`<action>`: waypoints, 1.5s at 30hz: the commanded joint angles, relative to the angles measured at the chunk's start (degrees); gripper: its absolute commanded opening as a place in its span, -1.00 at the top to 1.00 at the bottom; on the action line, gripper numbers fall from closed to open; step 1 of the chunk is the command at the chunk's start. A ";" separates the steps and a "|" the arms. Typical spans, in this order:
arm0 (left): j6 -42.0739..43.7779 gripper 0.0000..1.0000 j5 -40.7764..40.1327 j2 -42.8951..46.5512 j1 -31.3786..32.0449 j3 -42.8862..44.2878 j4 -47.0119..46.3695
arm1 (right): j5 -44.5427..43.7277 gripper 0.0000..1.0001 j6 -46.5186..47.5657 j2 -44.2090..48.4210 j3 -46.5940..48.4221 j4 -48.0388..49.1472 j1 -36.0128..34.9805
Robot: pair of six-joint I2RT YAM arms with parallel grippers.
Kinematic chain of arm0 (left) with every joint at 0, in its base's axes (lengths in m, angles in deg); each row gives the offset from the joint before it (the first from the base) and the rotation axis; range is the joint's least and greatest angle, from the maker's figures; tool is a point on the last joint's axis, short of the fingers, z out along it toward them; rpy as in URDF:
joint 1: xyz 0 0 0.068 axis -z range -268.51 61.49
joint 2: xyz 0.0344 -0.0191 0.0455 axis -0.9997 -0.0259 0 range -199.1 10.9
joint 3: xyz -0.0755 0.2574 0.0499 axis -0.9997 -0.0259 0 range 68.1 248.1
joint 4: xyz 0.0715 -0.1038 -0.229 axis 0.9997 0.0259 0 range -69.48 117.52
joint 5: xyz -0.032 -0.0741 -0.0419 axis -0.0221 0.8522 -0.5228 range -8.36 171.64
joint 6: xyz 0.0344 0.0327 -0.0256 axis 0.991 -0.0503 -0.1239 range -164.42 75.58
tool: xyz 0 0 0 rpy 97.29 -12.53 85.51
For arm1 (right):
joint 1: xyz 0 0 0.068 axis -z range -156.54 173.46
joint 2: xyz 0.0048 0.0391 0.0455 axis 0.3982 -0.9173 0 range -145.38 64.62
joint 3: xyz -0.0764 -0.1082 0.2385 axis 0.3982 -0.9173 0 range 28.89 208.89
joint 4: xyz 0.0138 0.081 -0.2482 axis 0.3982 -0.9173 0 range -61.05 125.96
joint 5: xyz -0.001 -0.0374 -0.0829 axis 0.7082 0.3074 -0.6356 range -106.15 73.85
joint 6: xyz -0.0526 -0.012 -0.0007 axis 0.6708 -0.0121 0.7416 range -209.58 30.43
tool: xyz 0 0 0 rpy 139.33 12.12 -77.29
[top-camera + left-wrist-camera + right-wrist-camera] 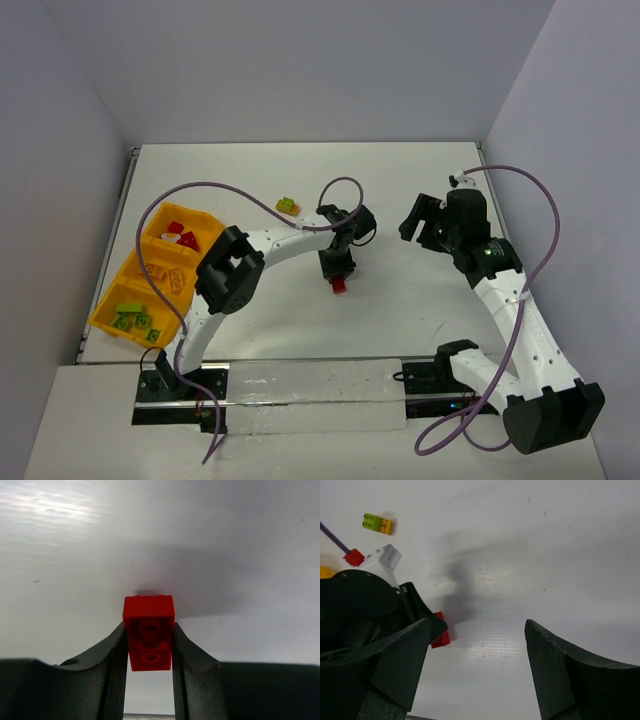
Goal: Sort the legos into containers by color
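My left gripper is shut on a red brick near the middle of the table; in the left wrist view the red brick sits clamped between both black fingers just above the white surface. The brick also shows in the right wrist view. A lime-green and yellow clump lies on the table behind the left arm, also in the right wrist view. The orange-yellow tray at the left holds red, yellow and green bricks in separate compartments. My right gripper is open and empty, raised right of centre.
The left arm's purple cable loops over the tray and table. White walls close the table at the left, back and right. A mounting rail with both arm bases runs along the near edge.
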 commanded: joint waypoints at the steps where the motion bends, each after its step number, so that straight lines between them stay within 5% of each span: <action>1: 0.28 1.00 -6.37 15.41 -5.91 -4.96 3.94 | 1.10 -0.65 0.46 0.33 0.60 1.74 0.33; 7: 5.17 1.00 -14.67 33.21 -23.91 -18.05 5.86 | 3.06 -0.65 0.10 -1.64 0.24 3.63 0.24; 14: 15.95 1.00 -14.98 39.88 -43.20 -23.25 0.38 | 4.80 -0.64 -0.58 -3.81 0.21 5.54 0.24; 24: 16.49 0.96 -13.38 33.41 -51.64 -23.24 -6.26 | 4.23 -0.64 -0.41 -3.89 0.43 5.28 0.24; 30: 16.37 0.55 -13.92 30.48 -51.99 -22.71 -8.94 | 4.58 -0.64 -0.50 -3.46 -0.06 5.28 0.33; 32: 16.58 0.01 -14.04 29.57 -51.99 -22.12 -8.82 | 4.89 -0.64 -0.50 -3.37 -0.14 5.36 0.28; 34: 16.75 -0.95 -14.26 28.67 -51.99 -20.41 -7.49 | 4.85 -0.64 -0.50 -3.29 -0.18 5.20 0.24; 41: 20.22 -0.99 -18.83 33.46 -45.20 -17.42 -7.28 | 4.89 -0.65 -0.81 -3.11 -0.45 5.36 0.28; 45: 29.91 -0.99 -14.11 34.47 -36.94 -15.85 -13.78 | 5.25 -0.65 -1.10 -3.53 -0.34 5.68 0.26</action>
